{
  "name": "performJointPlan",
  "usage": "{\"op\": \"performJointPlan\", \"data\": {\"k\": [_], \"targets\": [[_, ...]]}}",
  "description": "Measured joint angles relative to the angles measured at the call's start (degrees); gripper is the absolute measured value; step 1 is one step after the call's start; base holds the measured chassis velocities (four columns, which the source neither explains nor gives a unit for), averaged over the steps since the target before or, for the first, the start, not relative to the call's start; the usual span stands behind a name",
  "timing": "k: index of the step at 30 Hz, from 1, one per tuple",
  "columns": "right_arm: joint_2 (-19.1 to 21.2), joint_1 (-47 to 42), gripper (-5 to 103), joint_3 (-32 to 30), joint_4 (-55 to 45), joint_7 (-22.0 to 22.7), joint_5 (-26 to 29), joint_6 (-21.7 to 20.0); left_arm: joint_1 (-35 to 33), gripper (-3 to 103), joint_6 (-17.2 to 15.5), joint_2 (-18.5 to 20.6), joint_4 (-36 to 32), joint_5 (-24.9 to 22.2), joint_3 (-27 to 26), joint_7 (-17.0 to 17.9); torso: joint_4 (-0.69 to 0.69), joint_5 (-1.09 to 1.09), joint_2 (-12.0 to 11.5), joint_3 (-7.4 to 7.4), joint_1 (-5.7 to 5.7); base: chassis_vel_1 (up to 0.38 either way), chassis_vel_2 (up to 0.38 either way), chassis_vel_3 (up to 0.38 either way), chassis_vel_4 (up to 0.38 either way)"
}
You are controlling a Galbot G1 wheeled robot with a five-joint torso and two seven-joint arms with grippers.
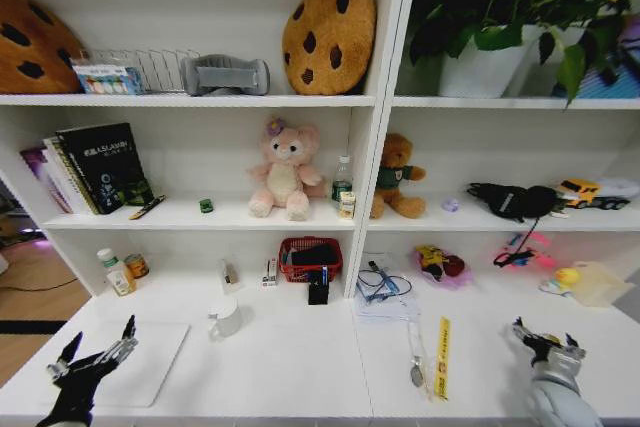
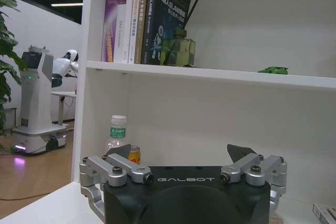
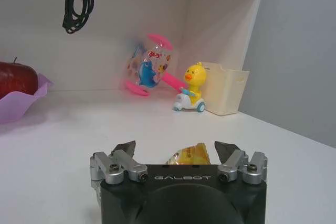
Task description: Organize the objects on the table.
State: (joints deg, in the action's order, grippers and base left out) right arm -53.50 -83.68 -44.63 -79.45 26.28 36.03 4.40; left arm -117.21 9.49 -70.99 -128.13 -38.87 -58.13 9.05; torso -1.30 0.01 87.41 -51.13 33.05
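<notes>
My left gripper (image 1: 98, 337) hovers open over the near left of the white table (image 1: 300, 367), beside a flat pale slab (image 1: 150, 352). In the left wrist view this gripper (image 2: 178, 153) faces a small jar (image 2: 134, 155) and a bottle (image 2: 116, 132). A white mug (image 1: 226, 317) stands mid-table. A yellow strip (image 1: 443, 355) lies right of centre. The tiny green toy (image 1: 206, 205) and a dark pen (image 1: 147, 207) rest on the shelf above. My right gripper (image 1: 545, 335) is open at the near right; between its fingers lies a yellow wrapper (image 3: 190, 155), untouched.
A red basket (image 1: 310, 257), papers with a cable (image 1: 385, 292) and a metal piece (image 1: 416, 369) sit mid-table. A duck toy (image 3: 191, 88), cream bin (image 3: 224, 87) and fish toy (image 3: 149, 69) crowd the right corner. Books (image 1: 95, 167) and plush toys (image 1: 283, 172) fill the shelves.
</notes>
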Motion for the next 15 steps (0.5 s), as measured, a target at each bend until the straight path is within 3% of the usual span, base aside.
{"op": "performJointPlan", "data": {"k": [4,7,8,11,15], "targets": [[-0.4,-0.4,75,-0.1,0.3,0.2,0.8,-0.2,0.0,100,0.0,0.0,0.0,0.0,0.0,0.0,0.0,0.0,0.0,0.0,0.0,0.0,0.0,0.0,0.0],[-0.3,-0.1,58,0.0,1.1,0.2,1.4,-0.2,0.0,100,0.0,0.0,0.0,0.0,0.0,0.0,0.0,-0.01,0.0,0.0,0.0,0.0,0.0,0.0,0.0],[-0.3,-0.1,58,0.0,1.1,0.2,1.4,-0.2,0.0,100,0.0,0.0,0.0,0.0,0.0,0.0,0.0,-0.01,0.0,0.0,0.0,0.0,0.0,0.0,0.0],[-0.2,0.1,42,0.1,1.1,0.2,1.5,-0.2,0.0,100,0.0,0.0,0.0,0.0,0.0,0.0,0.0,-0.01,0.0,0.0,0.0,0.0,0.0,0.0,0.0],[-0.3,0.1,31,0.2,1.0,0.2,1.4,-0.1,0.0,100,0.0,0.0,0.0,0.0,0.0,0.0,0.0,-0.01,0.0,0.0,0.0,0.0,0.0,0.0,0.0]]}}
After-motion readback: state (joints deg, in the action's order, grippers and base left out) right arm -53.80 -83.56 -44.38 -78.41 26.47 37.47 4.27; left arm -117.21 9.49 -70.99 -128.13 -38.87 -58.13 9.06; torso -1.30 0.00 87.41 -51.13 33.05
